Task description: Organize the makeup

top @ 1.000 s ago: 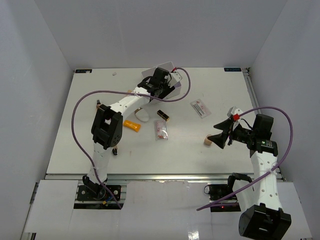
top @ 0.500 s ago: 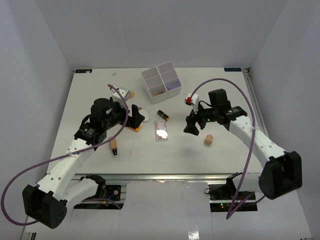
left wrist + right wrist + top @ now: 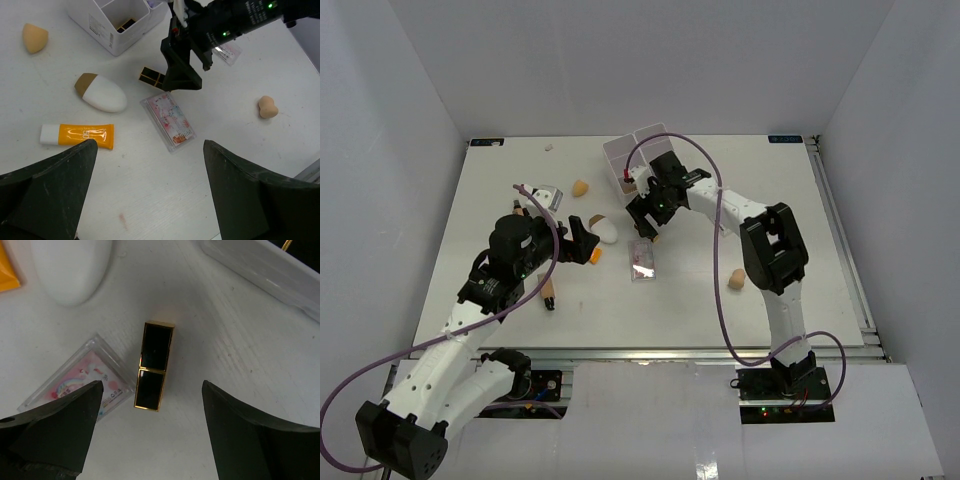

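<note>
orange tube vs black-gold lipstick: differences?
Orange tube: orange body, white cap, flat; black-gold lipstick: square case, black with gold trim. The tube is longer than the lipstick. The open right pincer hangs over the lipstick, not the tube. Both lie on the table, outside the white box.

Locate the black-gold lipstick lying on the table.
In the left wrist view the black-gold lipstick lies flat between the white box and the clear pink palette, directly below the open right gripper.
</note>
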Robot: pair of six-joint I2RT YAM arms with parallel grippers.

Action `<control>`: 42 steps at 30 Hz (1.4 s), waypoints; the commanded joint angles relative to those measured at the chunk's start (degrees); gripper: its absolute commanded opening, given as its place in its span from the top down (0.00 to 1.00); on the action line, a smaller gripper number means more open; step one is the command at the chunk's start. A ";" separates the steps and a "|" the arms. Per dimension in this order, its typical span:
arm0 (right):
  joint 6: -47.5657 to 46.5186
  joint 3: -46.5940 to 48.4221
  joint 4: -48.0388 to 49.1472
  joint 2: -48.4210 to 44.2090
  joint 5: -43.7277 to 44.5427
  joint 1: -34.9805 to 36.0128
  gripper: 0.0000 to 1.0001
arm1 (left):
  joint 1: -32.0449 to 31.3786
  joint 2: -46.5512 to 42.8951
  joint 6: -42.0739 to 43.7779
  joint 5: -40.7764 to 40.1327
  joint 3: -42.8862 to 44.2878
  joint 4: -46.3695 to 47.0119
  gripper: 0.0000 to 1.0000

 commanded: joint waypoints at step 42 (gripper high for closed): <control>-57.04 9.46 2.36 -1.86 9.22 0.82 0.78 | 1.16 0.17 -1.10 -2.35 -0.17 0.54 0.02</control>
